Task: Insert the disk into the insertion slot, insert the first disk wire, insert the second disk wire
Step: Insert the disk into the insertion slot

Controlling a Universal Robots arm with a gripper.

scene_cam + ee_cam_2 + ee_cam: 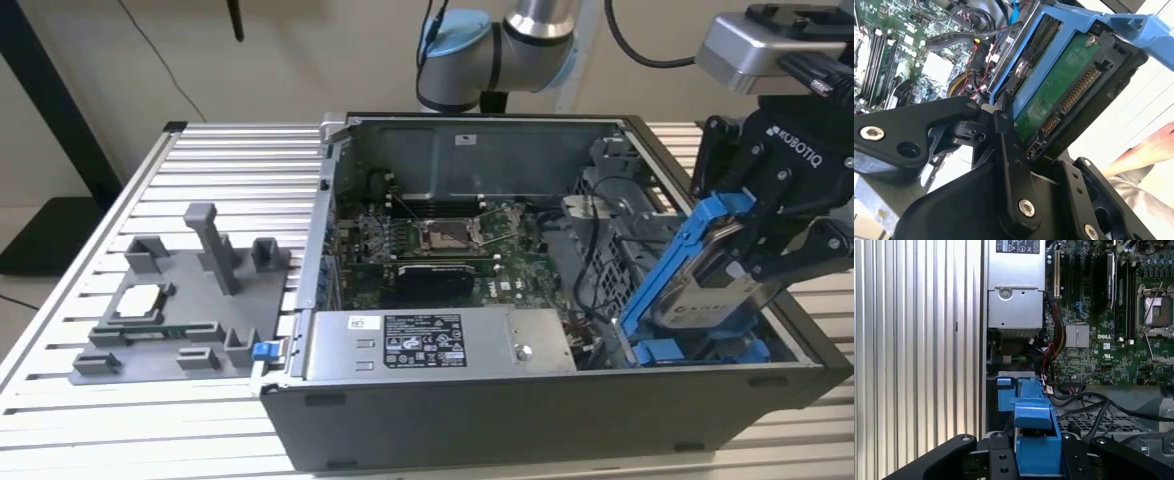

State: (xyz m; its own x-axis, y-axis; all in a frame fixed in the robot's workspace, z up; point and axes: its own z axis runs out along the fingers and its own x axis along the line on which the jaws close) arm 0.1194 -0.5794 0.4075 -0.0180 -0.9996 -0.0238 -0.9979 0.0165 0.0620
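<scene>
Exterior view. An open computer case (534,420) lies on a ribbed metal surface (80,420). At the 3 o'clock side of the case, the gripper (747,262) is clamped on the disk (694,290). The disk stands steeply tilted, its upper end toward 12 o'clock and its lower end down inside the case. The blue carrier frames the silver drive, whose label faces the camera.

The insertion slot (714,350), a grey bay with blue tabs, sits at the 4 o'clock corner of the case, directly under the disk's lower end. Whether the two touch cannot be told; the disk is not lying flat in the slot.

The power supply (427,345) lies along the 6 o'clock wall of the case. The motherboard (441,240) lies beyond it toward 12 o'clock. Black cables (594,250) run between the motherboard and the disk. A grey fixture (187,300) stands on the surface at 9 o'clock, close beside the case.

Second wrist view. The gripper (1036,150) has the disk (1059,90) between its black fingers (1009,150). The green circuit board and the connector edge are exposed. A person's hand (1149,147) is seen outside the case.

First wrist view. The gripper (1036,460) grips the disk's (1036,440) blue carrier, with the power supply (1015,305) and motherboard (1094,340) beyond it.
</scene>
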